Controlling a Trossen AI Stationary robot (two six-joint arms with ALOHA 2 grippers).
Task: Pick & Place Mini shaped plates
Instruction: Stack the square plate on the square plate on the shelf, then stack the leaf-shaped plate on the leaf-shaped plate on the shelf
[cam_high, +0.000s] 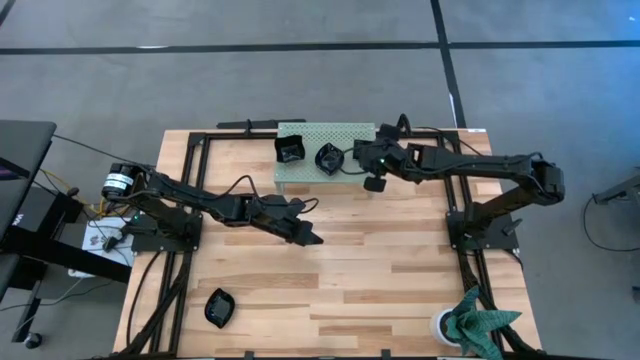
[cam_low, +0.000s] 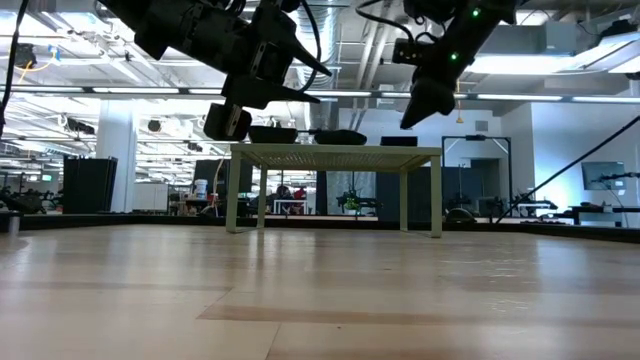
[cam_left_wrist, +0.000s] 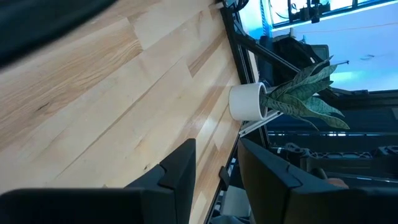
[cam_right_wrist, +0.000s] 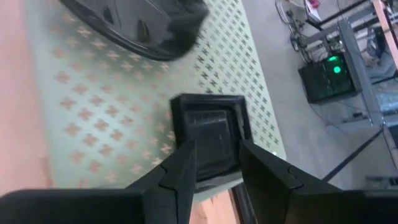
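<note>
Three glossy black mini plates sit on the pale green perforated rack (cam_high: 345, 135) at the table's far edge: one at the left end, a wavy-edged one (cam_high: 328, 158) (cam_right_wrist: 134, 25) in the middle and a square one at the right end. A fourth plate (cam_high: 219, 307) lies on the wood near the table's near left corner. My right gripper (cam_high: 372, 184) (cam_right_wrist: 217, 165) hovers open by the rack's right end, above the rack top (cam_low: 335, 150), and touches nothing; it looks along the rack at the square plate. My left gripper (cam_high: 312, 240) (cam_left_wrist: 217, 171) is open and empty above the middle of the table.
A white pot with a green plant (cam_high: 465, 322) (cam_left_wrist: 247, 101) stands at the table's near right corner. Black frame rails (cam_high: 190, 180) run along the table's left and right sides. Bare wood lies between the rack and the near edge.
</note>
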